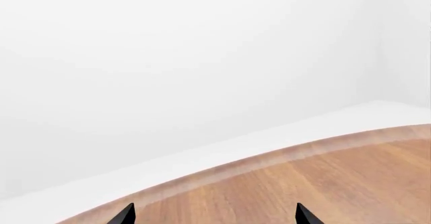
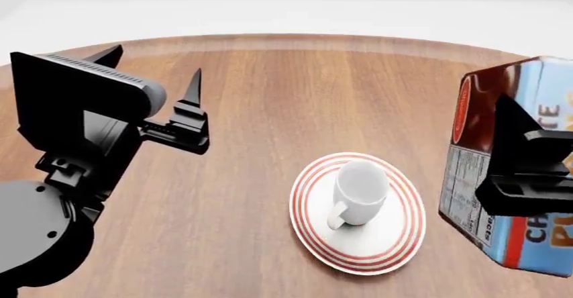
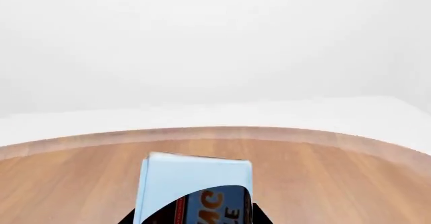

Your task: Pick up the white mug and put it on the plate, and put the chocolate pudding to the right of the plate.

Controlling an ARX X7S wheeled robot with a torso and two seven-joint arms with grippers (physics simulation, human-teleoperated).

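The white mug (image 2: pixel 361 189) stands upright on the red-ringed plate (image 2: pixel 313 236), its handle toward the near side. My right gripper (image 2: pixel 530 167) is shut on the chocolate pudding (image 2: pixel 473 194), a brown and light blue carton held on end above the table, to the right of the plate. In the right wrist view the carton (image 3: pixel 195 181) fills the gap between the fingers of the gripper (image 3: pixel 195 219). My left gripper (image 2: pixel 155 62) hangs open and empty over the table's left side, well away from the plate. Its left wrist view shows only bare wood between the tips of the gripper (image 1: pixel 215 214).
The wooden table (image 2: pixel 259 110) has its far edge close behind my left gripper, seen as a table edge (image 1: pixel 269 158) with white floor and wall beyond. My left arm's dark body (image 2: pixel 63 177) fills the near left.
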